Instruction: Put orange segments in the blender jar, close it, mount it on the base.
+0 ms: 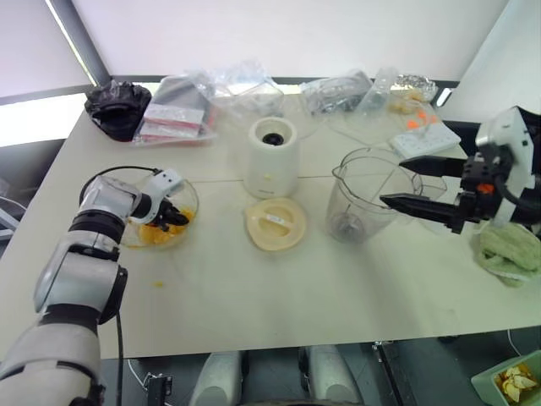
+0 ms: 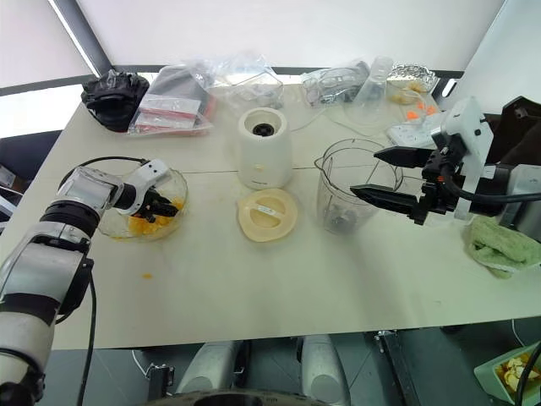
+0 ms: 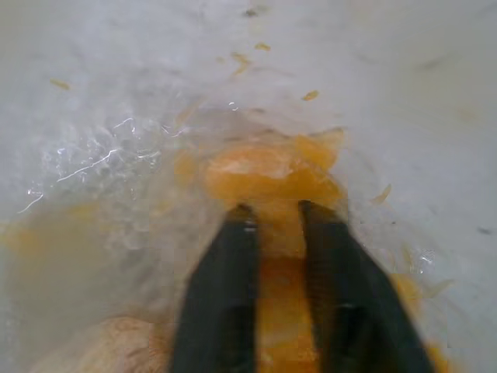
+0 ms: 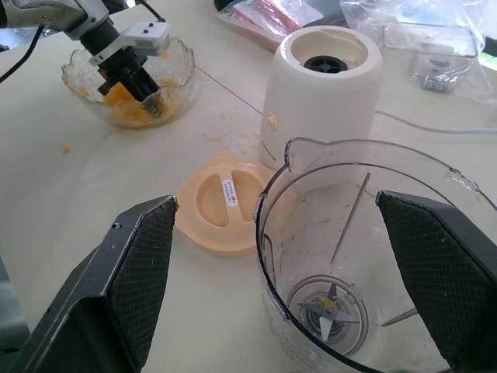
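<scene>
My left gripper [image 2: 158, 205] is down inside the crinkled glass bowl [image 1: 188, 191], fingers pinched together on one of the orange segments [image 3: 268, 175] heaped there. The bowl stands well to the left of the base [image 1: 272, 157]. This fruit is soft, wet and slippery; I judge that a hard squeeze would burst it and a weak one would let it slide out, so I want the pads across the thick middle of a single piece, not its thin tip. It weighs next to nothing, but juice may make it stick to my fingers at release.

The blender jar [image 1: 363, 196] stands open just to the right of the base, empty but for the dark blade at its bottom. My right gripper [image 1: 412, 183] hangs at the jar's far side from the base, jaws spread wide and holding nothing, one finger on either side of the rim without touching it. The cream-yellow lid [image 1: 275, 223] lies flat just in front of the base.
</scene>
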